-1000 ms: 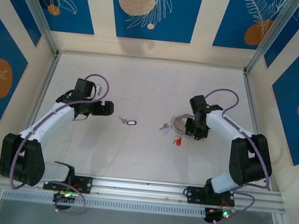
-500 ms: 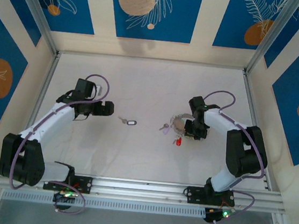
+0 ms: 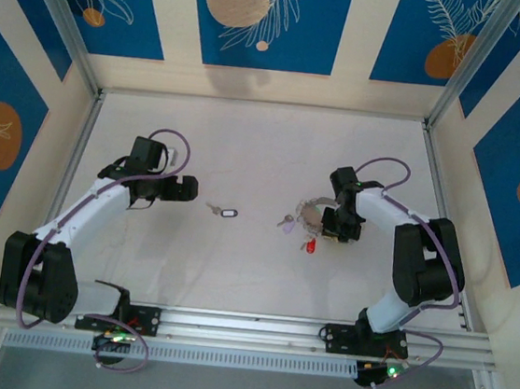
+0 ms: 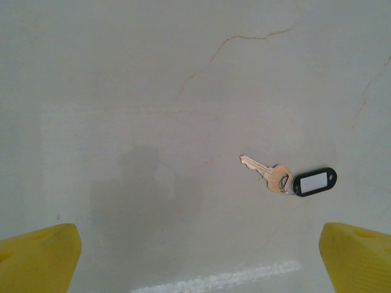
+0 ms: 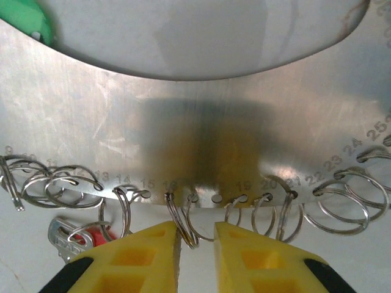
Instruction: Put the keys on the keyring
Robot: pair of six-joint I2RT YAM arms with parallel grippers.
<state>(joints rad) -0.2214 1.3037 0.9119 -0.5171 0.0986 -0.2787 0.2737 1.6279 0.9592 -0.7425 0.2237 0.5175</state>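
Steel band, brushed and curved: the keyring (image 5: 195, 110) lies flat on the table (image 4: 122, 91), right of centre in the top view. It is punched with numbered holes, and small split rings hang through them.

- Right gripper (image 5: 195, 235) sits low at the band's edge with its yellow jaws drawn nearly together. One split ring (image 5: 173, 210) stands in the narrow gap, against one finger. I cannot tell whether it is truly pinched or only bracketed. Likely purpose is to steady that ring, or pry it, so a key can be threaded on.
- A red-tagged key (image 5: 91, 235) lies loose on the table beside the rings a few holes to the side. A green tag (image 5: 27, 21) peeks over the band's far edge.
- Left gripper (image 4: 195, 256) hovers with jaws spread wide and nothing between them. The black-tagged key (image 4: 287, 180) lies loose on the table just ahead, nearer one fingertip than the other, blade pointing away from its tag (white label up). This key is well apart from the keyring.
- Judgement: the left arm looks staged for a pickup and needs to centre on the key first.
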